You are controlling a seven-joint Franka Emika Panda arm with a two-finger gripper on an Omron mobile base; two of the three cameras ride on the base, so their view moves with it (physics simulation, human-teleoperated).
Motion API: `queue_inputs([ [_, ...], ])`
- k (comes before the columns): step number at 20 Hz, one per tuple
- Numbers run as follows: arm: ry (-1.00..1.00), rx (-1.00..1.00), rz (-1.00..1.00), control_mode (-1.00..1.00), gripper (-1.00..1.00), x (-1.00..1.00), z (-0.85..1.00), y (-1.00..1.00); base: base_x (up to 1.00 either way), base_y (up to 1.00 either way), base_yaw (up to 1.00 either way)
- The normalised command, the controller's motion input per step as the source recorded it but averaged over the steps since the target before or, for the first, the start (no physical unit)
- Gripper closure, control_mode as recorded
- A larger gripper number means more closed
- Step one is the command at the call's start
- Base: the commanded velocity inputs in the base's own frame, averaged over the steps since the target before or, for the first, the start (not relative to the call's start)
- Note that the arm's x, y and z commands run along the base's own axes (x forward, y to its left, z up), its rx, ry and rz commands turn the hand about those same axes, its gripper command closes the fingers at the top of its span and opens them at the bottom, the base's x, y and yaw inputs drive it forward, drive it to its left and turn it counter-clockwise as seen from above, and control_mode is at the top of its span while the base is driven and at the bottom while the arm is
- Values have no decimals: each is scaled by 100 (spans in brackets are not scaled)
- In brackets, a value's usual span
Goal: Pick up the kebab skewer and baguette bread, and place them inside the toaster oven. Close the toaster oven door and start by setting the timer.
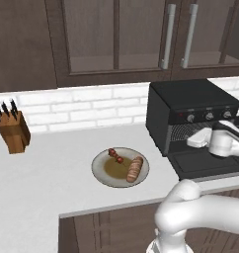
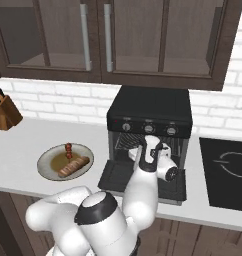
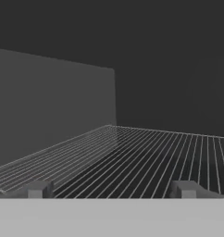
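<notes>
You're hovering the gripper (image 3: pixel 111 190), jaws wide and empty, over the oven (image 2: pixel 149 107) rack (image 3: pixel 146 157) while skewer (image 1: pixel 115 156) and baguette (image 1: pixel 135 169) are sitting on the plate (image 1: pixel 102 173); everything's left.

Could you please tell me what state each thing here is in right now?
Toaster oven door: dropped open.
Toaster oven: wire rack bare.
Gripper: open, holding nothing, pointed into the oven.
Kebab skewer: lying on the plate.
Baguette bread: lying on the plate beside the skewer.
Upper cabinet doors: shut.

The arm hides much of the toaster oven door (image 2: pixel 113 178) — and the oven's rack (image 2: pixel 124 143).
</notes>
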Motion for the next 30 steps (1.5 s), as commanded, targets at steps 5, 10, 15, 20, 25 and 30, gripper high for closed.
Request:
queue_inputs([
  [5,0,0,-2,-100,-100,23,-23,0,0,0,0],
  [10,2,0,-1,-100,-100,9,-37,0,0,0,0],
  [15,11,0,0,-100,-100,-38,-88,-3,0,0,0],
  [20,17,0,0,-100,-100,-79,-97,0,0,0,0],
  [25,13,-1,-1,-100,-100,-100,-89,0,0,0,0],
  [30,20,-1,0,-100,-100,-100,-68,0,0,0,0],
])
